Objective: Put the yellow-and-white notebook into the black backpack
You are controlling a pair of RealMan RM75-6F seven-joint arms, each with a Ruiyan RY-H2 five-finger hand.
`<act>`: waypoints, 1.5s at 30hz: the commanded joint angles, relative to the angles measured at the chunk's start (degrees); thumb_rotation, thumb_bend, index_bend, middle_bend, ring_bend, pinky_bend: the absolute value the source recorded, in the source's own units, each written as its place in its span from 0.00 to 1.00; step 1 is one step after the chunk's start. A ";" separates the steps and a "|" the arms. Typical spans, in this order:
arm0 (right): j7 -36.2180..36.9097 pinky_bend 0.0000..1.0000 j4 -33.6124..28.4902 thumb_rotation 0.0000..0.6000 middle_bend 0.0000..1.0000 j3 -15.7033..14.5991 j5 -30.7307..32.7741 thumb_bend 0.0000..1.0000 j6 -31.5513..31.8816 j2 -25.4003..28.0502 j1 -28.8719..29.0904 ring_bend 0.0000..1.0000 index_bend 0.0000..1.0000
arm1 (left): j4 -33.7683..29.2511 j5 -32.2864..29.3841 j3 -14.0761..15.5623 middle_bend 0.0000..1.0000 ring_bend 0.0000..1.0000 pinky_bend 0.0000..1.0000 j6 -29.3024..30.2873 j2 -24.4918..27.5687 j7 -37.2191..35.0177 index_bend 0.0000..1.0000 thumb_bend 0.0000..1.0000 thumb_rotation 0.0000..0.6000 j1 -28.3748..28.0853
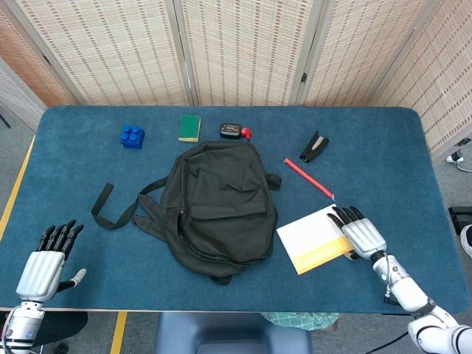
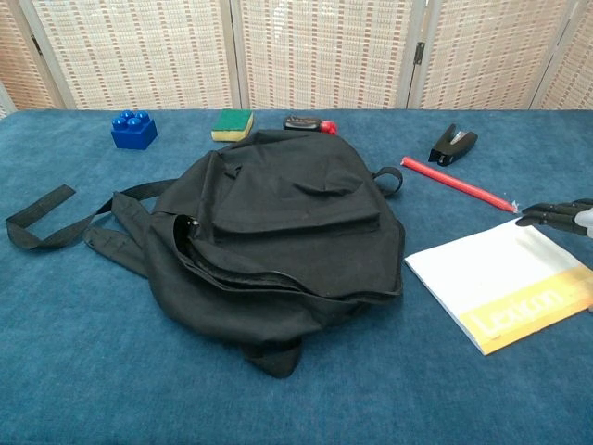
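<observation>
Centrally on the blue bench lay the black backpack, its straps trailing toward the left of the frame. Lower right of it lay the yellow-and-white notebook, flat, its near corner just beside the backpack. Right hand rested flat on the notebook's right edge, fingers extended and slightly apart, gripping nothing. Left hand lay at lower left, fingers apart, holding nothing, well apart from the backpack. Red pencil lay above the notebook; stapler beyond it.
</observation>
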 commanded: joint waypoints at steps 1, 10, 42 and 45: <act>-0.36 0.00 1.50 1.00 0.00 1.38 1.26 0.21 -1.18 -1.21 1.19 0.00 0.00 | 0.05 -0.06 -0.03 0.05 0.09 0.00 0.00 -0.02 -0.06 0.05 0.31 1.00 0.00; -1.25 0.00 6.41 1.00 0.00 5.60 4.89 0.21 -3.81 -4.18 4.82 0.00 0.00 | 0.20 -0.48 -0.18 0.05 0.09 0.00 -0.31 0.02 -0.10 0.05 0.31 1.00 -0.12; 7.20 0.09 13.30 1.00 0.08 -4.88 -13.83 0.51 23.33 -9.54 -7.51 0.14 0.15 | -0.14 1.78 0.37 0.05 0.09 0.00 0.92 0.01 -0.78 0.04 0.31 1.00 -0.05; 7.57 0.07 15.13 1.00 0.08 -5.02 -13.97 0.51 22.94 -10.60 -7.49 0.13 0.15 | -0.29 1.74 0.37 0.05 0.09 0.00 0.85 0.09 -0.73 0.04 0.31 1.00 -0.06</act>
